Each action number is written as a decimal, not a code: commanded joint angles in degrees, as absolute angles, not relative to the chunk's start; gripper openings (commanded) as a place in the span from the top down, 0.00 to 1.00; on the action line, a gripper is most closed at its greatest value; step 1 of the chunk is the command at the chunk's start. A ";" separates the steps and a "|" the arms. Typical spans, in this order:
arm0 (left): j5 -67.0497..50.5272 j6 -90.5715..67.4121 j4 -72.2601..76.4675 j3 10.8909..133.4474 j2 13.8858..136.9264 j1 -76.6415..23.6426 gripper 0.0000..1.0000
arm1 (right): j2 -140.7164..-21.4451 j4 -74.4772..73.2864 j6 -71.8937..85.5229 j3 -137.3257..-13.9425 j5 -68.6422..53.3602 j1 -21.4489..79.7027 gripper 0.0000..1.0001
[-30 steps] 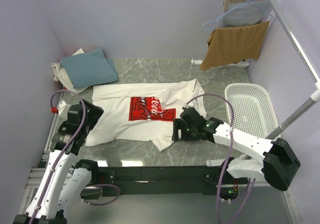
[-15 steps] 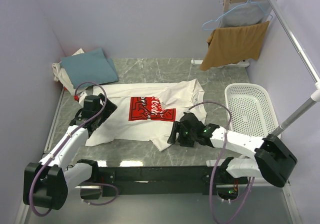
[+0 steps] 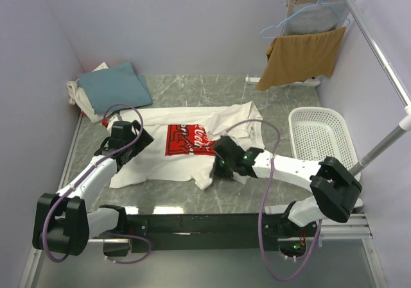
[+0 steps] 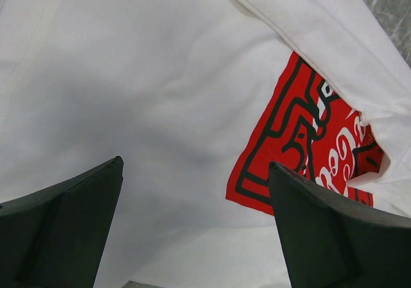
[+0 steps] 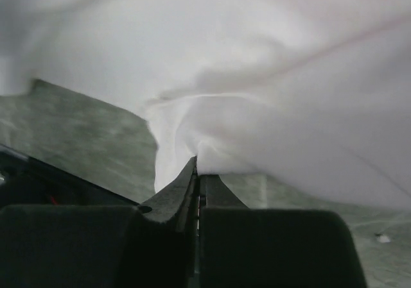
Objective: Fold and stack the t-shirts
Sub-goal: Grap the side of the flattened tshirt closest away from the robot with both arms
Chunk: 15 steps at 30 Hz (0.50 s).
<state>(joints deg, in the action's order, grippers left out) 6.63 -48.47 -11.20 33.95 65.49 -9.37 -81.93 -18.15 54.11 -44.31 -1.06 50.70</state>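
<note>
A white t-shirt with a red rectangular print [image 3: 186,140] lies spread on the table [image 3: 192,92], its right side rumpled. My right gripper [image 3: 218,167] is shut on the shirt's near edge; in the right wrist view its tips [image 5: 198,163] pinch a bunched fold of the white cloth [image 5: 257,76]. Over the shirt's left part my left gripper [image 3: 131,144] stands open, and the left wrist view shows its gap [image 4: 196,166] above flat white cloth [image 4: 128,89], holding nothing. A folded teal-blue t-shirt [image 3: 114,86] lies on an off-white one [image 3: 78,97] at the back left.
A white plastic basket [image 3: 319,140] stands at the right. Behind it a rack holds a tan-brown cloth [image 3: 302,57] and a grey garment on a blue hanger [image 3: 308,20]. A metal pole [image 3: 379,50] slants along the right wall. Purple walls close in the table.
My right gripper slid left to the shirt's near edge and shut on the cloth. My left arm reached out over the shirt's left side and stayed open.
</note>
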 commanded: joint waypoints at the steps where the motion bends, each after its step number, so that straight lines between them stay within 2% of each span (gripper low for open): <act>1: 4.66 -45.79 -8.44 35.15 67.41 -9.58 0.01 | -87.59 -29.34 45.80 -61.82 8.07 51.85 1.00; 3: 3.35 -45.44 -8.44 35.51 69.16 -9.58 0.01 | -92.26 -32.58 41.16 -67.03 8.52 51.59 0.94; 6: 1.85 -44.91 -8.79 36.47 71.45 -9.58 0.01 | -104.03 -37.24 35.28 -81.85 9.14 51.33 0.79; 7: 1.58 -44.74 -8.79 36.65 72.33 -9.58 0.01 | -110.15 -38.74 34.55 -84.96 10.53 51.33 0.66; 8: 0.89 -44.74 -8.70 36.74 72.77 -9.58 0.01 | -113.00 -39.80 33.76 -87.86 12.03 51.15 0.59; 11: 0.44 -44.82 -8.88 36.65 73.65 -9.58 0.01 | -120.92 -43.15 31.20 -98.41 17.83 49.75 0.59; 14: 0.44 -44.74 -9.23 36.21 73.13 -9.58 0.01 | -121.82 -40.69 29.53 -101.24 20.04 47.64 0.58; 15: 0.53 -44.74 -9.32 36.04 72.78 -9.58 0.01 | -120.25 -41.13 29.79 -100.99 20.74 46.94 0.53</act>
